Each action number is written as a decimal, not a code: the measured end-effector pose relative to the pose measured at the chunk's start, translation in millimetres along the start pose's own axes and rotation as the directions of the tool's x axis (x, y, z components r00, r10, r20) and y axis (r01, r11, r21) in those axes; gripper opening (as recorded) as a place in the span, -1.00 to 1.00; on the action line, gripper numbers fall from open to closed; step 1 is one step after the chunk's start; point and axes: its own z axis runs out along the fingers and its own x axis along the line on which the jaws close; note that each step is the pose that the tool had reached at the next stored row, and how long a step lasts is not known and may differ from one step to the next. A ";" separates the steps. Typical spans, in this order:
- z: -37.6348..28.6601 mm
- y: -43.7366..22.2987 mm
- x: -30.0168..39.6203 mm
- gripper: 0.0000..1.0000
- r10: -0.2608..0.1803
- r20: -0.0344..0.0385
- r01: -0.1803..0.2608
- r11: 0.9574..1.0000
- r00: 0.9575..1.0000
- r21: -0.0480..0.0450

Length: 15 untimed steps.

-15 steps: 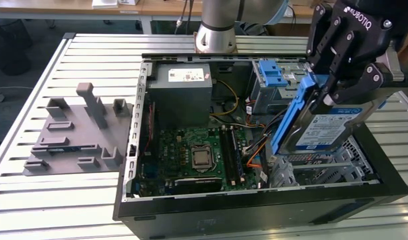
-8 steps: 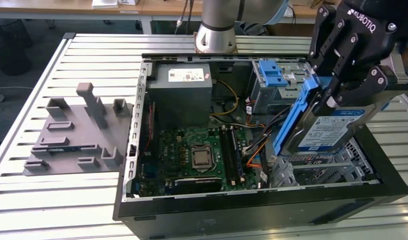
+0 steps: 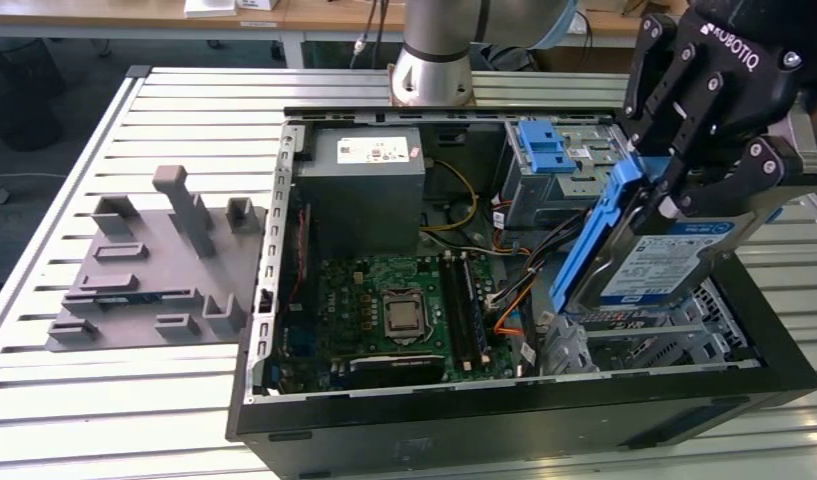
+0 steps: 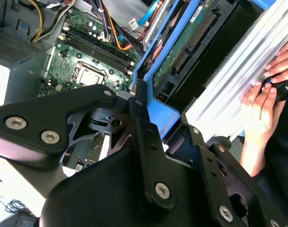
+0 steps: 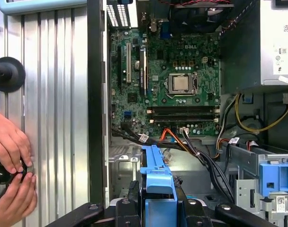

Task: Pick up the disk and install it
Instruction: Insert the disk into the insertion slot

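The disk (image 3: pixel 675 262), a silver drive with a white-and-blue label and blue side rails, hangs tilted on edge over the right side of the open computer case (image 3: pixel 515 420). My gripper (image 3: pixel 691 190) is shut on its upper end, fingers pressed on both faces. In the second wrist view the disk (image 4: pixel 191 45) shows its green circuit side and a blue rail running away from my gripper (image 4: pixel 140 106). In the first wrist view the disk's blue rail (image 5: pixel 156 172) sticks out from between the fingers (image 5: pixel 133 191). The metal drive cage (image 3: pixel 655 340) lies just below the disk.
Inside the case are a green motherboard (image 3: pixel 395 300), a grey power supply box (image 3: pixel 368 185), a blue ridged clip (image 3: pixel 548 145) and loose cables (image 3: pixel 515 290). A grey fixture (image 3: pixel 155 260) sits on the slatted table at the exterior view's left. A person's hands (image 5: pixel 11 156) hold a black knob beside the case.
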 end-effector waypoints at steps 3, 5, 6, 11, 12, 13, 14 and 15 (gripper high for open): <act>0.5 -0.8 0.9 -0.27 -0.001 0.000 0.001 1.000 1.000 0.000; 0.8 -1.8 1.0 -0.27 -0.001 0.000 0.001 1.000 1.000 0.000; 0.9 -2.4 1.1 -0.27 -0.001 0.000 0.001 1.000 1.000 0.000; 2.2 -5.1 1.0 -0.27 -0.003 0.000 0.003 1.000 1.000 0.000; 2.5 -5.3 1.0 -0.27 -0.008 0.000 0.008 1.000 1.000 0.000; 2.7 -5.7 1.0 -0.27 -0.015 0.000 0.015 1.000 1.000 0.000; 2.9 -6.2 1.0 -0.27 -0.018 0.000 0.018 1.000 1.000 0.000; 3.1 -7.0 1.0 -0.27 -0.018 0.000 0.018 1.000 1.000 0.000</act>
